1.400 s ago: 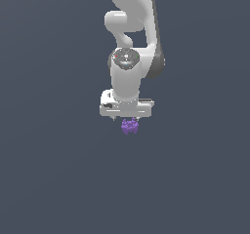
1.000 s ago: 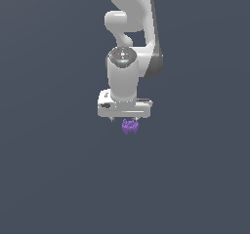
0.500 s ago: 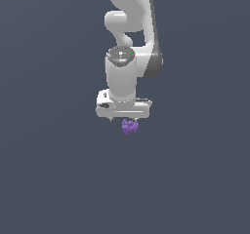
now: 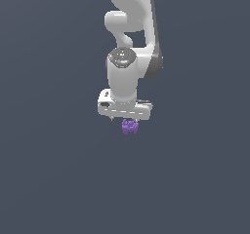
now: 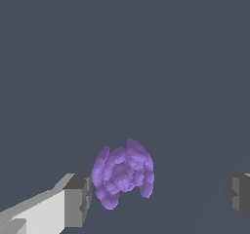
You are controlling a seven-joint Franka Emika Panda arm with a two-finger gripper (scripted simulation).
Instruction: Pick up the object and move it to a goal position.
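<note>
In the exterior view, the white arm hangs straight down and the pincer [image 4: 128, 123] sits directly above the purple object [image 4: 130, 126], whose lumpy body shows just under the wide white hand. The fingertips themselves show there only as small stubs.

In the wrist view, the pincer [image 5: 158, 195] stands wide apart. The object [image 5: 122, 172] lies between the two grey fingertips [image 5: 78, 200], just beside one and well apart from the other. Neither pad is seen to touch it.
</note>
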